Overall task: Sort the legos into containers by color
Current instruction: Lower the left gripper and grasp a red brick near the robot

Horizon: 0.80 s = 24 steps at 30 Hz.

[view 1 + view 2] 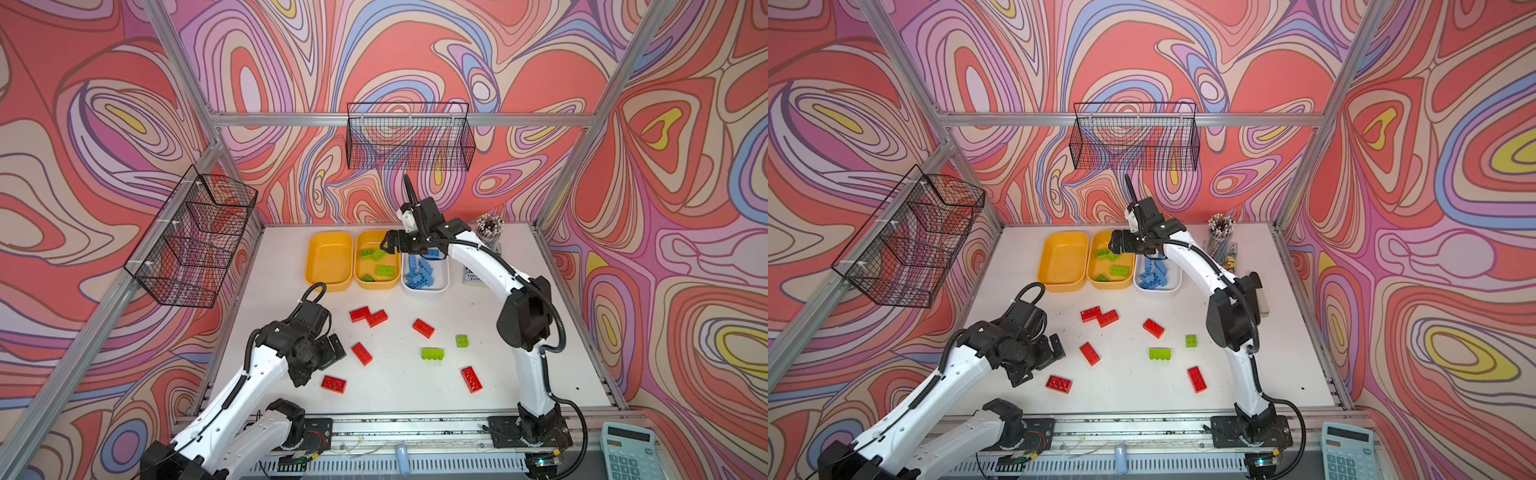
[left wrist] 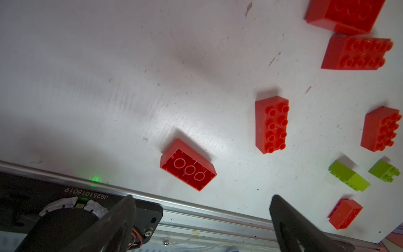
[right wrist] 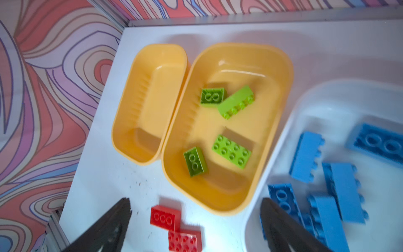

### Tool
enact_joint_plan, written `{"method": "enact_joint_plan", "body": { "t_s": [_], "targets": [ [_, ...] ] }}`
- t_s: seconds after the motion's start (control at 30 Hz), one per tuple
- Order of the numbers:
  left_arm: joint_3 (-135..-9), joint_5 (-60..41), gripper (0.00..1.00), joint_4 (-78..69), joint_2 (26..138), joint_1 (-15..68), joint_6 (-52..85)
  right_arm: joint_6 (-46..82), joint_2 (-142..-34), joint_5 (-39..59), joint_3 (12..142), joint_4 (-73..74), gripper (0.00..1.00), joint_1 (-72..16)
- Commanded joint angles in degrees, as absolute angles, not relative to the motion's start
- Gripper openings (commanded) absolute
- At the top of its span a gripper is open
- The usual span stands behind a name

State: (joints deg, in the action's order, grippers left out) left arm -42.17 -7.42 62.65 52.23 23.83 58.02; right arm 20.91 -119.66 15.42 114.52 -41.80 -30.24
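Note:
Three containers stand in a row at the back: an empty yellow tub [image 1: 328,262], a yellow tub [image 1: 376,286] with several green legos [image 3: 231,151], and a white tub [image 1: 424,289] with several blue legos [image 3: 305,157]. My right gripper [image 1: 388,245] hangs open and empty above the green-filled tub. Several red legos lie loose on the table, among them a touching pair [image 1: 368,316] and one upside down [image 2: 188,164]. Two green legos [image 1: 432,354] [image 1: 462,340] lie mid-right. My left gripper [image 1: 322,363] is open and empty, low beside the upside-down red brick.
Black wire baskets hang on the left wall [image 1: 191,241] and the back wall [image 1: 409,137]. A cup of pencils [image 1: 489,228] and a card [image 1: 478,274] sit at the back right. An aluminium rail [image 1: 415,428] runs along the front edge, with a calculator [image 1: 629,453] beyond it.

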Motion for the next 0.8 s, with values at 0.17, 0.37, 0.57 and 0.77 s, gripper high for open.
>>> {"method": "enact_joint_plan", "body": {
  "t_s": [0.17,0.37,0.57,0.77],
  "targets": [
    [-36.6,-6.0,0.98,66.3,49.3,30.1,75.6,18.4,-105.5,11.1,95.7,-39.2,0.98,-30.2],
    [-33.1,-6.6,0.98,59.2,51.8,31.2,80.3,18.3,-101.3,9.8,90.5,-38.8,0.98,-30.2],
    [-31.5,-5.9,0.99,54.3,56.1,31.2,83.3,19.2,-99.2,9.9,90.4,-38.7,0.98,-30.2],
    [-30.2,-5.3,0.94,50.0,62.1,31.2,84.3,19.9,-98.1,9.5,88.8,-38.0,0.98,-30.2]
  ]
}}
